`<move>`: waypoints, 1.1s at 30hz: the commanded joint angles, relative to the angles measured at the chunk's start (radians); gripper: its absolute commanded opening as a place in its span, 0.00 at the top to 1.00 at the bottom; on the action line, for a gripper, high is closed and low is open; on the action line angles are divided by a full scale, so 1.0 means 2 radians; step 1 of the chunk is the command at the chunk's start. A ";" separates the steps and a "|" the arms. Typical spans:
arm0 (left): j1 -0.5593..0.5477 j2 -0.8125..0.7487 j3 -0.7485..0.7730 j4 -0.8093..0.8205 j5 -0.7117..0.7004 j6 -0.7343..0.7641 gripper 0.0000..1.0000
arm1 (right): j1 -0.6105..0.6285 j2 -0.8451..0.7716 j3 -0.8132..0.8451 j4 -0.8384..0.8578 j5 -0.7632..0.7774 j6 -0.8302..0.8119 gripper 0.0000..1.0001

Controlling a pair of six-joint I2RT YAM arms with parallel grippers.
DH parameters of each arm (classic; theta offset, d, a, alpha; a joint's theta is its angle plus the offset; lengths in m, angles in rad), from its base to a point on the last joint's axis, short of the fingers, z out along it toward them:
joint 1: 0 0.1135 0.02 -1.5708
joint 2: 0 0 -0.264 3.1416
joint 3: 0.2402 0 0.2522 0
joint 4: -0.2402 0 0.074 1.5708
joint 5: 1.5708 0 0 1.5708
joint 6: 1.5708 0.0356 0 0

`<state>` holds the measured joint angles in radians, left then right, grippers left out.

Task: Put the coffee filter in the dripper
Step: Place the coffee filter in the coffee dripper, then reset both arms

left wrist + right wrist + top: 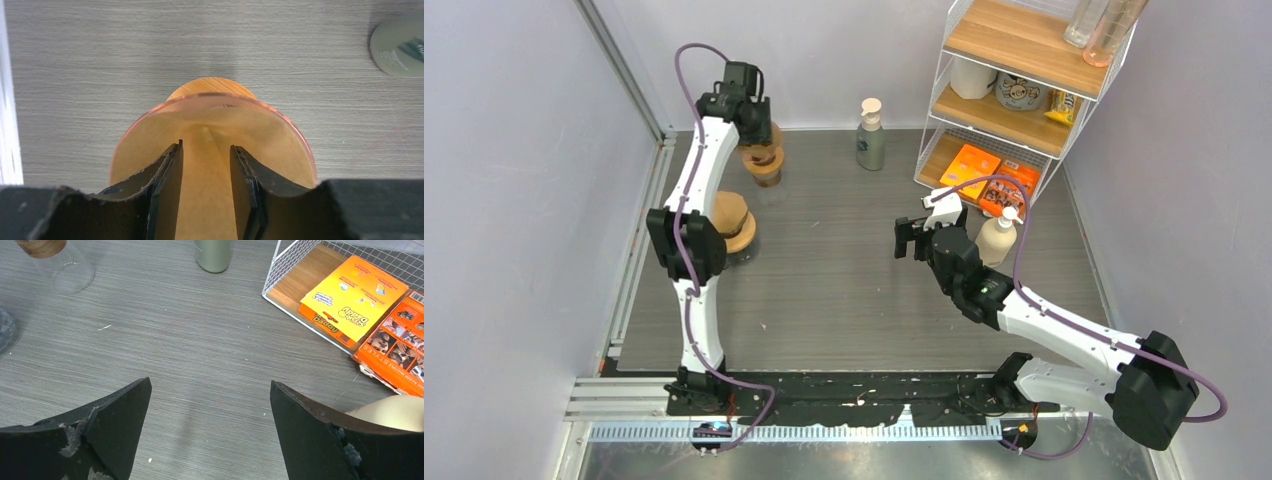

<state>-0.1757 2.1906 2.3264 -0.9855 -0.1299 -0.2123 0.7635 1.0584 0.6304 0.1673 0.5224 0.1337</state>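
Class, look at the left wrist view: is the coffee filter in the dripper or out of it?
In: the brown filter lines the inside of the dripper.

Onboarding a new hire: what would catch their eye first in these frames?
The left gripper, far left on the table, jaws parted over an orange dripper lined with a brown paper filter. Next, the right gripper, wide open mid-table beside a cream pump bottle. Then the white wire shelf at far right, orange boxes at its foot.
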 commanded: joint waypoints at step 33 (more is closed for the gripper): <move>-0.082 -0.819 -0.798 0.302 -0.018 -0.115 0.00 | -0.027 -0.095 -0.030 -0.008 0.133 0.059 0.05</move>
<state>-0.3401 0.6495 0.7650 -0.4644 -0.1249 -0.3969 0.7113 0.8959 0.5827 0.0975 0.7231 0.2611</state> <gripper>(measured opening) 0.994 0.955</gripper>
